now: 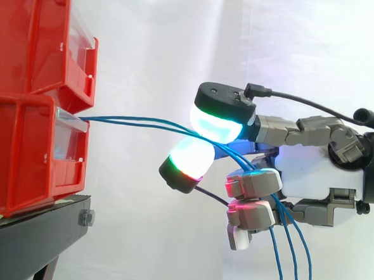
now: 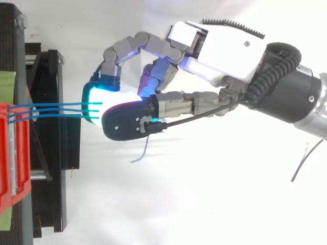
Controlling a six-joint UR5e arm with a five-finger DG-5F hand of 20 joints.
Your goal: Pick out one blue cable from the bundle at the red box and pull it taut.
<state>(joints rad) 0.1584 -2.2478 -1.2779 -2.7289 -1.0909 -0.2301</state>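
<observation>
The hand (image 1: 312,170) pinches several thin blue cables (image 1: 131,119) from the stacked red plastic bins (image 1: 21,149) between its glowing pads (image 1: 216,124); better to isolate one strand, then retreat steadily.

I see the red bins (image 1: 28,136) as glossy smooth plastic, the blue cables (image 1: 131,120) with a smooth shiny sheath, the black stand (image 1: 35,232) as matt metal, the white curtain (image 1: 155,36) as matt cloth, and the fingers (image 1: 283,130) as dull grey metal.
</observation>
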